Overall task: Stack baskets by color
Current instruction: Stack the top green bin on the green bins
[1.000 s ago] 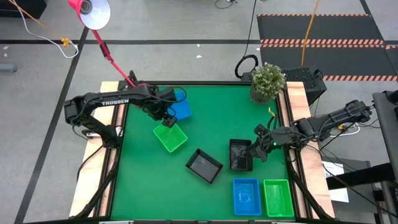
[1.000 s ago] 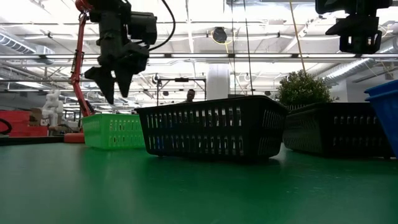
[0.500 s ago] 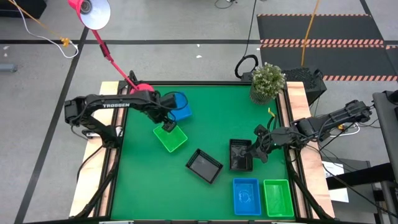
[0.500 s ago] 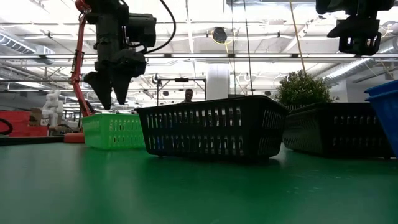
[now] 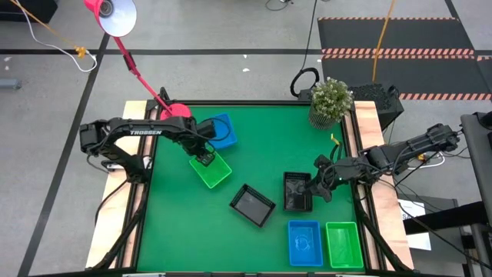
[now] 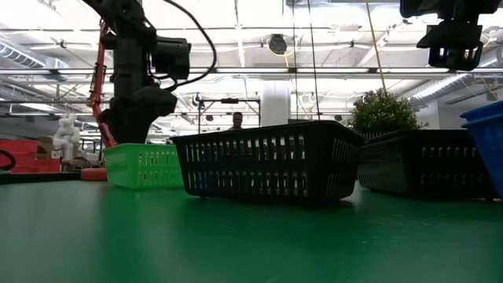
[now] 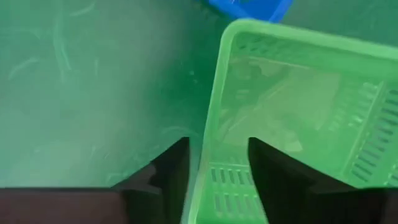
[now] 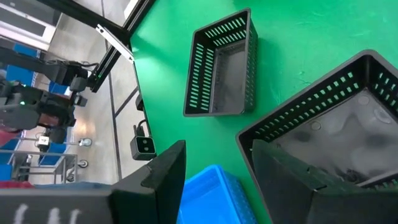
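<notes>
Stacking progress: no finished pile can be told from above; bright green mesh plastic basket [image 5: 211,169], two black mesh baskets [image 5: 253,205] and [image 5: 297,191], and blue baskets [image 5: 304,241] and [image 5: 222,131] lie apart on the green table [image 5: 169,223].
Left gripper [image 7: 217,163]: fingers straddle the green basket's wall, narrowing on it.
Right gripper [image 8: 214,168]: part open, empty, above the black basket by the table's right edge.
Remaining: likely most of the sorting.

White lettering "TROSSEN" runs along the left arm [image 5: 146,131].
</notes>
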{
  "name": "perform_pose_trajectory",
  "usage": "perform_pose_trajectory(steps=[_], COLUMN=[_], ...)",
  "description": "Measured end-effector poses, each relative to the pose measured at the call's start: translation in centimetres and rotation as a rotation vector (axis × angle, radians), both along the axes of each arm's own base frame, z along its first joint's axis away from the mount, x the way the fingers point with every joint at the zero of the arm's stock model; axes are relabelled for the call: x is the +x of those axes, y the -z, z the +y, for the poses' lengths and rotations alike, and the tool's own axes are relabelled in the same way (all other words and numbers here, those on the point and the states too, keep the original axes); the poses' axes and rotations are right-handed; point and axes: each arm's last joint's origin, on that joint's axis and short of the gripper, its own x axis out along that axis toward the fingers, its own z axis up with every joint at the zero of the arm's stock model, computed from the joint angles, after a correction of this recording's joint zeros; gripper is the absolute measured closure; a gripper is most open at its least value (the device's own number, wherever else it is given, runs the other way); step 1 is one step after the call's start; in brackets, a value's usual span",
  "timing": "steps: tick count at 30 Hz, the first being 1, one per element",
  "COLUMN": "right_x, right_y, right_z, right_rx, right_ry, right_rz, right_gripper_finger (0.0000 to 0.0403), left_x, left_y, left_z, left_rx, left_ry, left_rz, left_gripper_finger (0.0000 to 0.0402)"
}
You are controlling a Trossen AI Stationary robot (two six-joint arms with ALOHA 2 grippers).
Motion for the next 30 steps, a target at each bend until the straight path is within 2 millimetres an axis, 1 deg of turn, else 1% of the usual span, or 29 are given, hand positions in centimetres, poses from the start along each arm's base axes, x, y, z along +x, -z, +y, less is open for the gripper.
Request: perform_pose_trajectory(steps=[2,5,12,15,18,20,23,25,27,30], right_x=[0.1,0.4,1.0,1.3,1.7,2.2,3.3,4.4,5.6,7.7], right_y=[-0.1,-0.4,-0.8,-1.1,-1.9,-2.8,-4.5,-5.7,-6.9,-8.4], right_z=[-0.1,-0.4,-1.6,-2.1,-2.8,-3.3,-4.0,-4.6,-5.2,-5.9], right_rx=[0.006,0.010,-0.013,-0.025,-0.037,-0.062,-0.144,-0.207,-0.278,-0.408], right_ry=[0.009,0.027,0.085,0.109,0.142,0.158,0.161,0.160,0.154,0.111], right_rz=[-0.008,-0.048,-0.107,-0.147,-0.215,-0.244,-0.267,-0.280,-0.296,-0.307], right_gripper_finger=[0.0222,0.0222,0.0222,0.0222,0.0222,0.0222,0.0222,0.0222,0.0222,0.0222], left_x=[0.1,0.3,0.3,0.2,0.5,0.6,1.4,1.7,2.6,3.3], left_y=[0.0,0.0,0.0,-0.3,-0.9,-1.9,-3.8,-5.4,-6.9,-9.0], left_z=[0.0,-0.1,-0.2,-0.3,-0.5,-0.7,-0.9,-1.2,-1.3,-1.6], left_rx=[0.002,0.008,-0.008,-0.028,-0.040,-0.045,-0.025,-0.010,0.013,0.037], left_ry=[0.003,0.008,0.031,0.034,0.038,0.050,0.067,0.086,0.103,0.147], left_rz=[-0.006,-0.023,-0.030,-0.049,-0.062,-0.089,-0.163,-0.204,-0.272,-0.326], left_gripper_finger=[0.0275,0.0306,0.0388,0.0386,0.0386,0.0392,0.0393,0.0391,0.0395,0.0395])
